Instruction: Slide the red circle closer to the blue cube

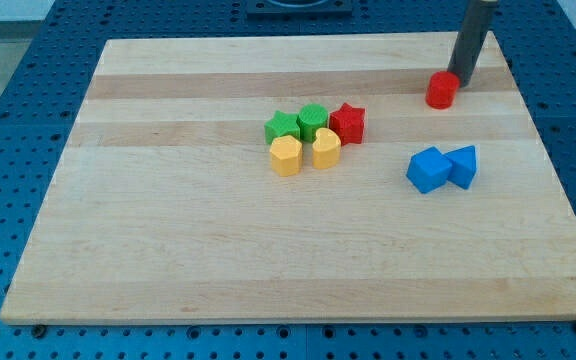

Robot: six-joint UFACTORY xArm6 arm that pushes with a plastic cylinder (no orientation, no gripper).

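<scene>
A pale wooden board [168, 260] with a faint grain lay on a blue perforated table surface [8, 120], filling most of the view.

Near the board's middle, a little toward the view's top, five small plastic blocks sat packed together. Farthest to the view's left were a green star-shaped block [281, 127] and, just below it, a yellow hexagonal block [286, 156]. Next came a second green block [313, 121], its shape hard to make out, with a yellow heart-like block [326, 149] just beneath it. A red star-shaped block [348, 123] closed the cluster on the view's right, touching or nearly touching its green neighbour.

Further to the view's right and lower down sat the blue cube [428, 170], with a blue wedge-like block [462, 166] pressed against its right side.

Above that blue pair, near the board's top edge, stood the red circle [442, 90], a short red cylinder, well apart from the blue cube. My tip [459, 80], the lower end of the straight dark rod, rested at the red circle's upper right side, touching it or just beside it. The arm carried no pincer, so there was nothing to be spread or pressed together; only the rod showed, leaning slightly toward the view's top right.
</scene>
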